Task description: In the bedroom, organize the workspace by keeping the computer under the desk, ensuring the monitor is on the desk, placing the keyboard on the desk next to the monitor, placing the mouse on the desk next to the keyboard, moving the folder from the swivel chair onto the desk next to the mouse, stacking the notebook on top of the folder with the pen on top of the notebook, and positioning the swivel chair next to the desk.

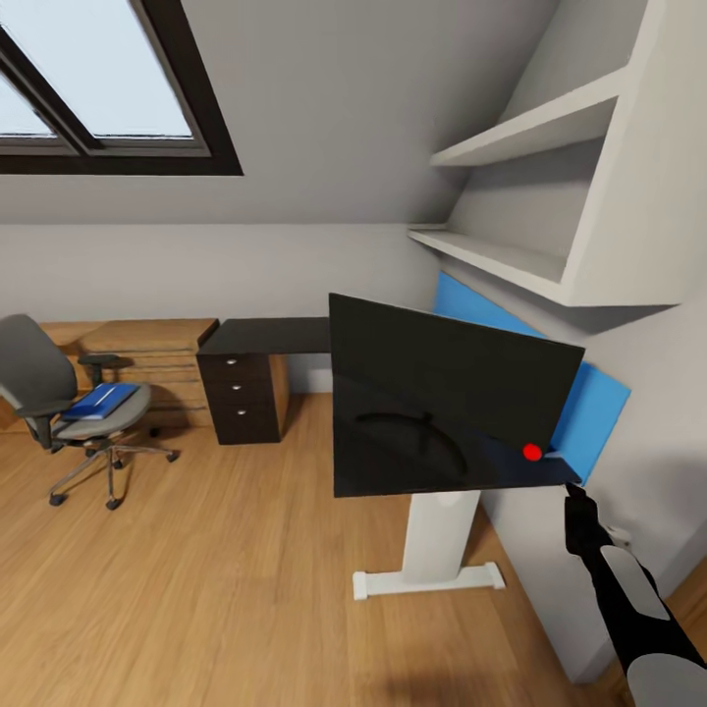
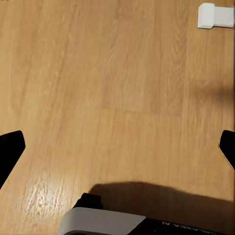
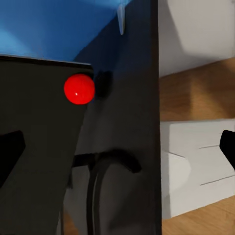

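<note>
Right fingers point(image 3: 117, 147) spread, near the monitor point(image 1: 442, 398): thin black screen, red dot at lower corner, tilted over the bench point(image 1: 270, 336). Left fingers point(image 2: 117, 147) spread above floor point(image 2: 117, 88).

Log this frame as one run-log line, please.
black flat monitor on black desk | right gripper open near monitor | blue folder on grey swivel chair

The monitor point(image 1: 447, 393) is glossy black with a red dot point(image 1: 532, 452) at one lower corner, the table point(image 1: 270, 336) black-topped on a white pedestal point(image 1: 439, 535), the folder point(image 1: 100, 401) bright blue on the grey swivel chair point(image 1: 59, 393), the floor point(image 1: 216, 579) honey-toned wood planks, the wall panel point(image 1: 594, 403) blue.
</note>
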You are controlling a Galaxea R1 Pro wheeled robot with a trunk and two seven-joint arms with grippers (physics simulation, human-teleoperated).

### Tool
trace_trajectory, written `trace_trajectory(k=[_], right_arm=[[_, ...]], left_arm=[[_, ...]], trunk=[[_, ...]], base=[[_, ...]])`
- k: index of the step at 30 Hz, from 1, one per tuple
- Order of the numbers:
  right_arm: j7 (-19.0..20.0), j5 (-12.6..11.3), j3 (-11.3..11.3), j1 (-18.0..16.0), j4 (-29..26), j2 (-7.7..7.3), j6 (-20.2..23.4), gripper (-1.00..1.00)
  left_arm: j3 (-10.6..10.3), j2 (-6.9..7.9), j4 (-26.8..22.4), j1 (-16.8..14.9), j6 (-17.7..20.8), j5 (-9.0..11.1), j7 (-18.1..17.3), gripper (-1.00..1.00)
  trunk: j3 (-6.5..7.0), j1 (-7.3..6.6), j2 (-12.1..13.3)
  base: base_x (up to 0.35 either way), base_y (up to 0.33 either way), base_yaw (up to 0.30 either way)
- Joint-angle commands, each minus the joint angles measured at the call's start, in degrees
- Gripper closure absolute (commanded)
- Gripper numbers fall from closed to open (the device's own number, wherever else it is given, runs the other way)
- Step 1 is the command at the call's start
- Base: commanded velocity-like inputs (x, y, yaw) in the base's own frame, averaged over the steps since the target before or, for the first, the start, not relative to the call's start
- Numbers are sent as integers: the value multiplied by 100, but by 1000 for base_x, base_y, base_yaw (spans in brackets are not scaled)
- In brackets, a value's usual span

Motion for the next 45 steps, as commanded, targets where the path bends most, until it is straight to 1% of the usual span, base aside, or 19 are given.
trace_trajectory(k=[1,6,11,14,19,31,38,45], right_arm=[[-28,-37,-8,-3,-12,-24,10,-100],[-28,-39,-51,-3,-17,-89,10,-100],[-22,-44,-276,-3,-29,-114,24,-100],[-26,-41,-402,-3,-190,-126,36,-100],[-27,-35,-438,-3,-309,-139,38,-100],[-28,-37,-454,-3,-352,-170,39,-100],[-28,-37,-458,-3,-352,-168,39,-100],[-28,-37,-459,-3,-352,-169,45,-100]], left_arm=[[-50,5,4,-5,-28,60,45,-100],[-54,5,7,-4,-28,60,41,-100],[-68,4,7,-4,-37,53,41,-100],[-78,3,8,-5,-38,46,38,-100],[-82,4,8,-4,-37,43,32,-100],[-83,5,8,-3,-37,43,30,-100],[-89,2,8,-4,-37,43,25,-100],[-90,0,8,-4,-37,43,22,-100]], trunk=[[-8,3,-6],[-8,3,-6],[-8,3,-6],[-8,3,-6],[-8,3,-6],[-8,3,-6],[-8,3,-6],[-8,3,-6]], base=[[191,-171,0],[143,-130,0],[113,-77,0],[214,-124,0],[90,-61,0],[16,-8,0],[188,0,0],[69,0,0]])
